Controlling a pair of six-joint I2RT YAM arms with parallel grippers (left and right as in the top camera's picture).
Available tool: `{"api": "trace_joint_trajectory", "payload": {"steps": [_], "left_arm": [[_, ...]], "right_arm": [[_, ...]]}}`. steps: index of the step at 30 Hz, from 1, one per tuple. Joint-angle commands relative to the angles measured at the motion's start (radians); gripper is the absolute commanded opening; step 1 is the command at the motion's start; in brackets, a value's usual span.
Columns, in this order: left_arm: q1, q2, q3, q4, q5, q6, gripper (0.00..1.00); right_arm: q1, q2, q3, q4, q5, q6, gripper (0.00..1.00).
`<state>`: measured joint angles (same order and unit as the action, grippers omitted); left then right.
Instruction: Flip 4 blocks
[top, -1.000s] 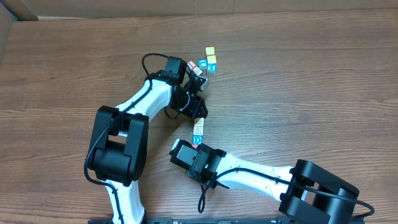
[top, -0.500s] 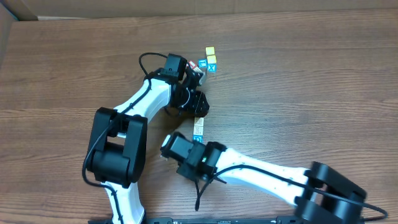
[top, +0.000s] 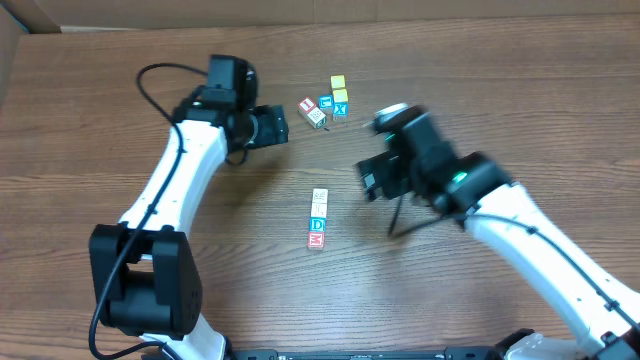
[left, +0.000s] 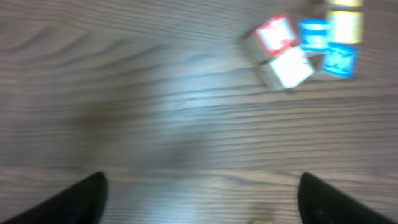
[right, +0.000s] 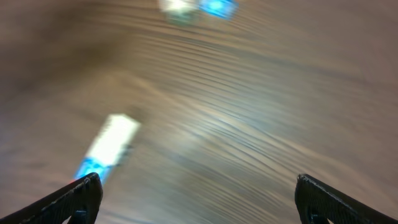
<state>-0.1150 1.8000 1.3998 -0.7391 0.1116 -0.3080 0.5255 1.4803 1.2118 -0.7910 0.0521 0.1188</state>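
Overhead, blocks (top: 318, 218) apart from left gripper (top: 285, 127), right gripper (top: 365, 181)

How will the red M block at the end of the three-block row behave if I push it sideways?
The red M block is a flat-faced cube, so it should slide or tip over, not roll. It looks wooden: probably stiff and light. It seems to sit against the D block, so pushing along the row would likely move both.
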Motion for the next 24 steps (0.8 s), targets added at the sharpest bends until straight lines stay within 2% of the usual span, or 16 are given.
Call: {"api": "trace_joint_trajectory", "payload": {"steps": [1,10,24], "left_arm": [[0.039,-0.005,0.010,-0.033,-0.042,-0.044,1.00],[0.082,-0.005,0.010,-0.103,-0.044,-0.044,1.00],[0.082,-0.005,0.010,-0.098,-0.044,-0.044,1.00]], "right_arm": [[-0.119,0.000,0.013,-0.039,-0.032,0.068,1.00],[-0.390,0.002,0.012,-0.153,-0.032,0.143,1.00],[-0.426,0.002,0.012,-0.157,-0.032,0.143,1.00]]}}
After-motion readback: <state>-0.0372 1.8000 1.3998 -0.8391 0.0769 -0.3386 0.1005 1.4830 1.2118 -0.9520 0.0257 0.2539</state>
